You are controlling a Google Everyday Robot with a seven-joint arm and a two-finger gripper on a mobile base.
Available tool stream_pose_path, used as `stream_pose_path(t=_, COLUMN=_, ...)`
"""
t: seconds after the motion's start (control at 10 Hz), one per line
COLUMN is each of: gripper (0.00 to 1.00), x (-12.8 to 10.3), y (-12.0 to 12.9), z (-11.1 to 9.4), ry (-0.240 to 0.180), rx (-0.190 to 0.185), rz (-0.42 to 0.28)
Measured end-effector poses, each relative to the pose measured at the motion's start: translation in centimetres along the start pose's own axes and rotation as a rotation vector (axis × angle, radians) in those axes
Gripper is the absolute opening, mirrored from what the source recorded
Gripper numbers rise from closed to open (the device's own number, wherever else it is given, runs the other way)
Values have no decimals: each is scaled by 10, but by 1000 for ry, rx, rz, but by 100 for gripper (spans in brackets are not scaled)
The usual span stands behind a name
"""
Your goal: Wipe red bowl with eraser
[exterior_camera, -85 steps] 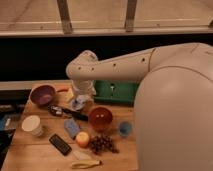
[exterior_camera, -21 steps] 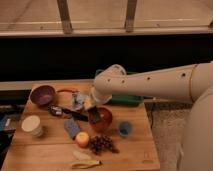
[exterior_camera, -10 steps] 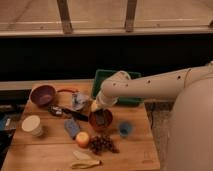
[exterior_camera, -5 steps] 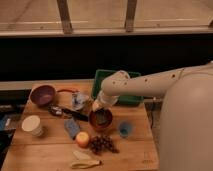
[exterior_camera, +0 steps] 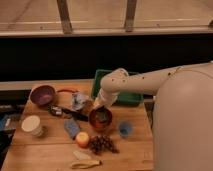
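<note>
The red bowl point(exterior_camera: 101, 120) stands on the wooden table point(exterior_camera: 45, 150), right of centre. My gripper point(exterior_camera: 99, 108) hangs over the bowl's far rim and reaches down into it. It is shut on the eraser point(exterior_camera: 103, 115), which shows only as a small dark patch inside the bowl under the gripper's tip. My white arm point(exterior_camera: 145, 82) comes in from the right, over the green tray point(exterior_camera: 131, 98).
A purple bowl point(exterior_camera: 42, 94) sits back left and a white cup point(exterior_camera: 31, 125) front left. A black-handled tool point(exterior_camera: 67, 113) and a blue-grey pad point(exterior_camera: 72, 128) lie left of the red bowl. An apple point(exterior_camera: 82, 139), grapes point(exterior_camera: 101, 144), a banana point(exterior_camera: 85, 161) and a blue cup point(exterior_camera: 125, 129) lie in front.
The gripper has moved across and down into the red bowl and has shut. The other things on the table have not moved.
</note>
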Motion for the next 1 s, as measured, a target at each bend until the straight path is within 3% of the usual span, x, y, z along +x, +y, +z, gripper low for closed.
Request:
stream_pose_path(t=0.5, gripper=0, x=6, y=28, z=12, ry=23, rx=-37, rz=-59)
stream_pose_path(t=0.7, gripper=0, x=19, y=24, z=3, ry=22, rx=-23, rz=-53)
stream_pose_path(t=1.0, gripper=0, x=34, y=4, z=-2, ry=33, rx=30, rz=-13)
